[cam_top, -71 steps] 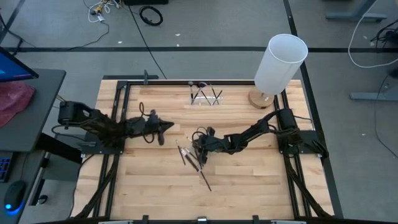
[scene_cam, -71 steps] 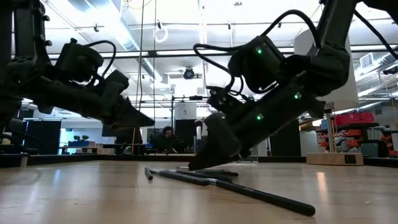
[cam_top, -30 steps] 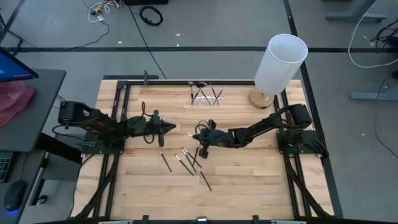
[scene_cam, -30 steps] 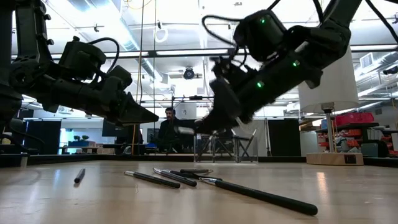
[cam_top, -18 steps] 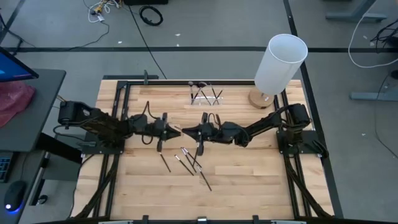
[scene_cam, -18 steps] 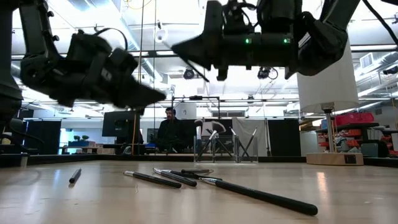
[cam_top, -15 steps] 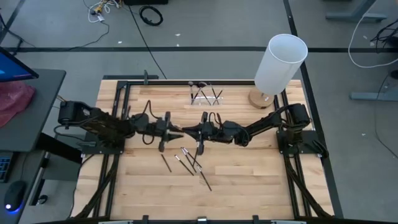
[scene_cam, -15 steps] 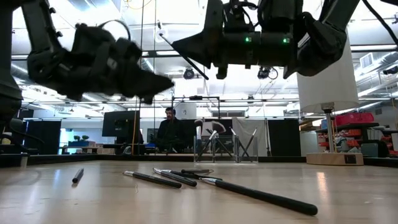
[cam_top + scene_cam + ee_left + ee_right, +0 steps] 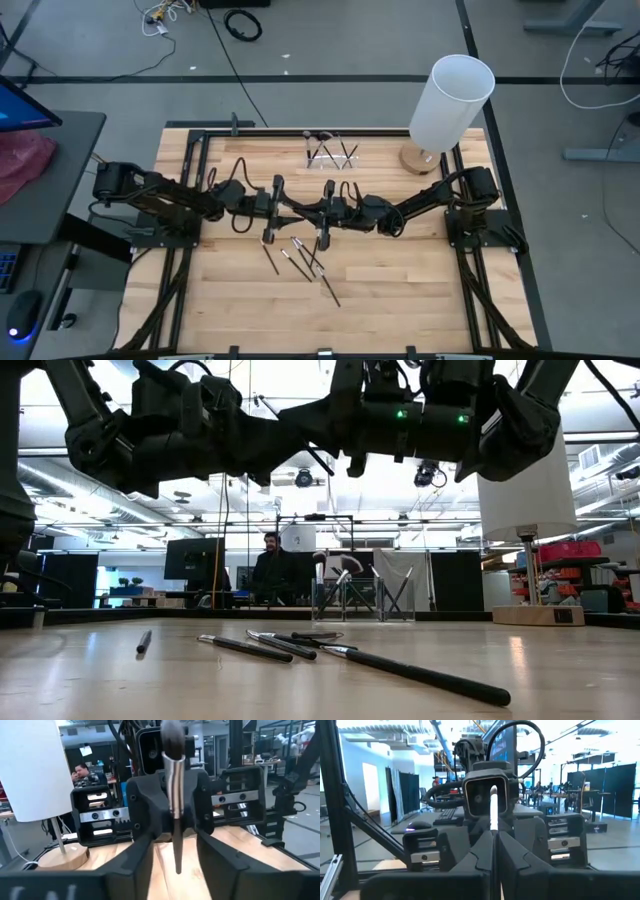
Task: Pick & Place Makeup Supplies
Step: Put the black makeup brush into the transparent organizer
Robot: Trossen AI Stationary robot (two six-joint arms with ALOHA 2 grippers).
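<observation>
Above the table's middle my right gripper point(image 9: 301, 211) point(image 9: 494, 839) is shut on a makeup brush point(image 9: 174, 795) with dark bristles, a silvery ferrule and a black handle. My left gripper point(image 9: 286, 209) point(image 9: 175, 842) faces it head-on and is open. Its fingers stand on either side of the brush's handle, and I see no touch. Several more makeup supplies point(image 9: 305, 258) point(image 9: 300, 646) lie flat on the wood below. One stick point(image 9: 269, 259) point(image 9: 144, 641) lies apart, toward the left. My right gripper pinches the brush between its two fingers, about where the silvery ferrule point(image 9: 493, 820) meets the black handle. The fingers come level from the table's right side and lie across the brush. The brush is lifted clear, bristles up, tilted toward my left gripper.
A small clear holder point(image 9: 331, 155) point(image 9: 365, 595) stands at the table's far edge. A tall white cylinder point(image 9: 451, 100) on a wooden base point(image 9: 420, 158) stands at the far right corner. A person point(image 9: 272, 565) sits in the room beyond.
My right gripper has risen from the pile with the brush and tipped from pointing down to level, facing left. My left gripper has risen, gone toward the right gripper and opened; its fingers now flank the brush.
</observation>
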